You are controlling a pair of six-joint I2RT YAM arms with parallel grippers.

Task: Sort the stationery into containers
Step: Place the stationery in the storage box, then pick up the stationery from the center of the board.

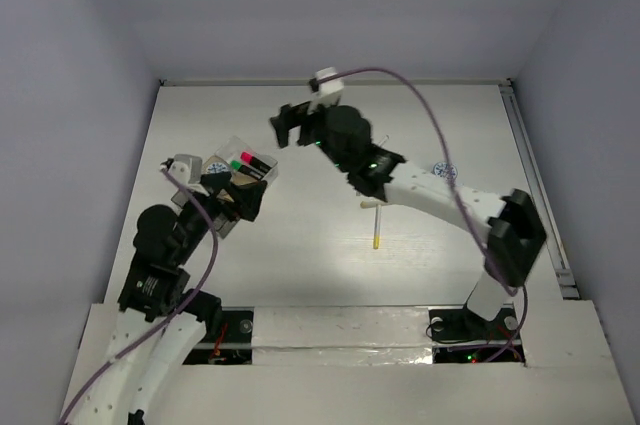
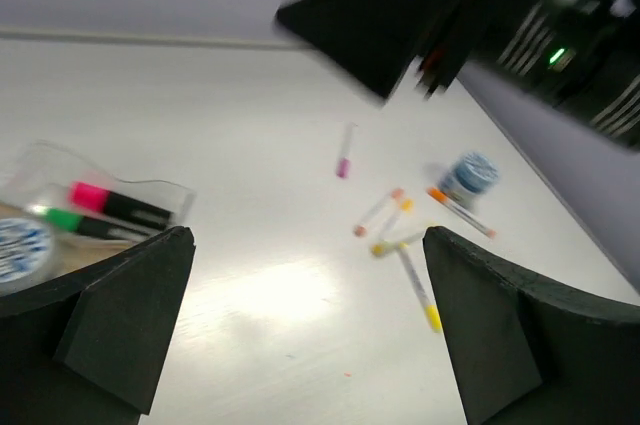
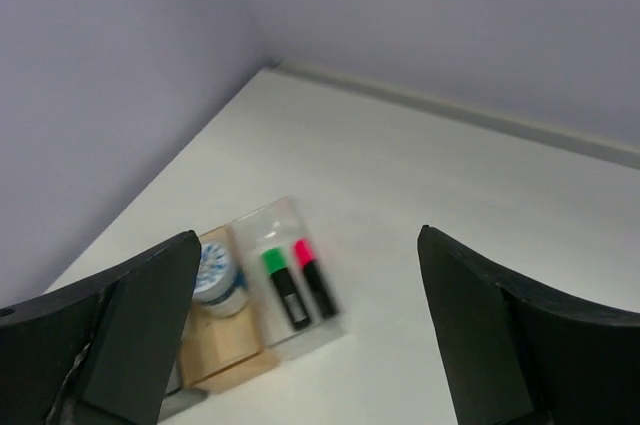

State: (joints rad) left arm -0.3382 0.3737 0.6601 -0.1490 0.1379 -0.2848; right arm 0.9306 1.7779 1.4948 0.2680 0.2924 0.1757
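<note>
- Jaws on the left gripper (image 2: 308, 245) and on the right gripper (image 3: 310, 240) stand wide apart, with nothing between them.
- Loose pens lie scattered right of centre in the left wrist view. A pink-tipped pen (image 2: 345, 153) is highest, an orange-tipped pen (image 2: 378, 212) sits below it, and a yellow-tipped pen (image 2: 420, 293) is lowest. A second orange-tipped pen (image 2: 461, 213) lies just beside a loose blue-white disc (image 2: 471, 176).
- These pens look thin, stiff, smooth and very light, so they would likely roll or skid. A pinch across the mid-barrel, fingers square to its length, seems the safest hold.
- The loose disc looks low and round, so a grip across its width should suit it.
- At the lower centre of the right wrist view, a green-capped marker (image 3: 283, 293) and a pink-capped marker (image 3: 315, 283) lie side by side in the clear tray (image 3: 258, 235). A stored disc (image 3: 215, 273) sits in the tan tray (image 3: 230, 350) next to it.
- The white table (image 1: 300, 265) carries everything, and the right arm (image 1: 440, 195) reaches over the pens.
</note>
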